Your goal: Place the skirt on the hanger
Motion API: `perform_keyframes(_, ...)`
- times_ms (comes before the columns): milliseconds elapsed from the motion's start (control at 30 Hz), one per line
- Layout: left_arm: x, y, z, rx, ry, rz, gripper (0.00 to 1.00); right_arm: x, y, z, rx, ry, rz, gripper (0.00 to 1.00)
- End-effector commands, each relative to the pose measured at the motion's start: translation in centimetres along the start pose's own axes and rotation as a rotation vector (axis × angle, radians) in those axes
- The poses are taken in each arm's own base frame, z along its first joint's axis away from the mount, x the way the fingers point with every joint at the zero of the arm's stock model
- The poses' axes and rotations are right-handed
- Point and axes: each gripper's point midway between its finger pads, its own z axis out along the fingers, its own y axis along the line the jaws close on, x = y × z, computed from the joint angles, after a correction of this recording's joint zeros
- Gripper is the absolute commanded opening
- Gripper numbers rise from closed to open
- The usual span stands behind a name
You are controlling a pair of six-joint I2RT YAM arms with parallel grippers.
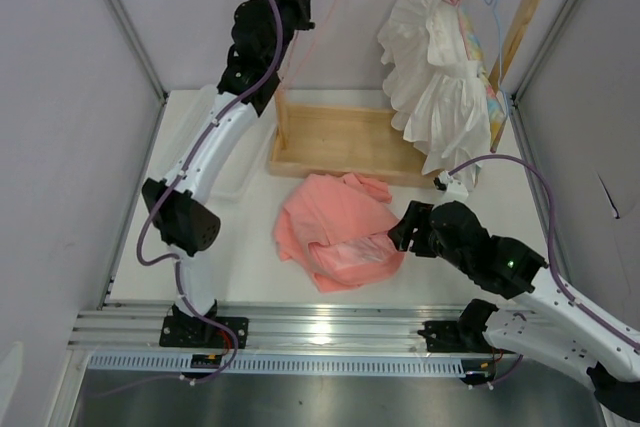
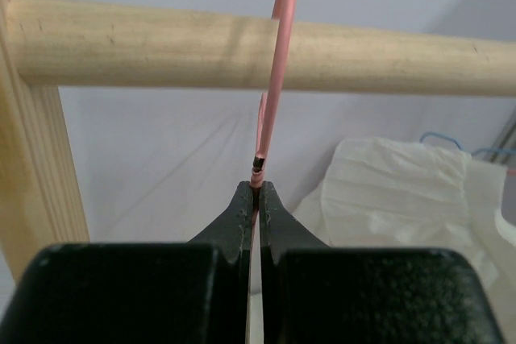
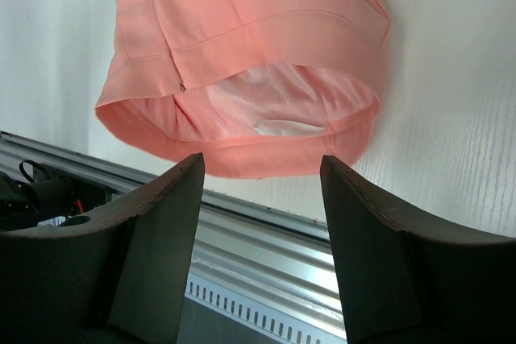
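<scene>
Two grippers — left gripper is clamping the hanger on the rod, right gripper is hovering open by the skirt outside the tray.

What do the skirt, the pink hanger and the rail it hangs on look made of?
Skirt: soft matte woven cloth, judging by its folds and stitched seams. Hanger: thin wire, probably with a smooth pink coating. Rail: pale, bare-looking wood with visible grain.

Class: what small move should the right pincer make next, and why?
Probably ease the right pincer down and close on the nearest edge of the skirt: it is open well above the cloth, and the left pincer holds the hanger.
</scene>
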Motion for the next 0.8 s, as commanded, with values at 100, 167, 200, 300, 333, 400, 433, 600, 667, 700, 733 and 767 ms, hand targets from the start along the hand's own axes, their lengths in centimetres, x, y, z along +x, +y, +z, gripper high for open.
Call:
perform_keyframes(100, -5.5, -1.2, -4.9, 0.191, -0.061, 0.002, 0.0, -0.9, -0.1, 0.1, 0.001, -0.03, -0.011, 0.65)
perform_keyframes(167, -4.8, -1.3, -6.4, 0.215, -0.03, 0.007, 0.0, -1.0, 0.1, 0.3, -0.004, -0.028, -0.011, 0.64)
perform_keyframes(200, -4.9, -1.3, -7.1, 0.226, -0.026, 0.01, 0.0, -0.9, 0.2, 0.4, -0.008, -0.022, -0.013, 0.63)
perform_keyframes(300, -5.1, -1.6, -9.7, 0.266, -0.009, 0.016, 0.0, -0.1, 0.2, 1.1, -0.003, 0.015, -0.023, 0.6)
perform_keyframes(333, -4.6, -1.5, -10.4, 0.267, 0.01, 0.018, 0.0, 0.1, 0.3, 1.3, -0.006, 0.023, -0.02, 0.59)
perform_keyframes(400, -4.1, -1.5, -12.5, 0.282, 0.048, 0.019, 0.0, 1.2, 0.5, 2.0, -0.024, 0.057, -0.022, 0.55)
perform_keyframes(433, -4.4, -1.6, -13.2, 0.286, 0.052, 0.023, 0.0, 1.4, 0.6, 2.2, -0.029, 0.066, -0.023, 0.53)
perform_keyframes(600, -2.9, -1.5, -19.2, 0.312, 0.118, 0.019, 0.0, 4.3, 1.2, 3.6, -0.033, 0.129, -0.055, 0.45)
perform_keyframes(667, -2.7, -1.8, -19.8, 0.338, 0.112, 0.028, 0.0, 5.4, 0.9, 4.4, -0.012, 0.153, -0.065, 0.45)
perform_keyframes(700, -2.8, -1.6, -19.7, 0.327, 0.114, 0.032, 0.0, 5.6, 1.0, 4.8, -0.014, 0.156, -0.066, 0.45)
perform_keyframes(733, -2.1, -1.4, -19.1, 0.317, 0.133, 0.031, 0.0, 6.0, 0.7, 5.2, 0.0, 0.168, -0.073, 0.45)
perform_keyframes(767, -2.1, -1.2, -18.7, 0.312, 0.123, 0.032, 0.0, 6.0, 0.7, 5.3, 0.004, 0.169, -0.082, 0.45)
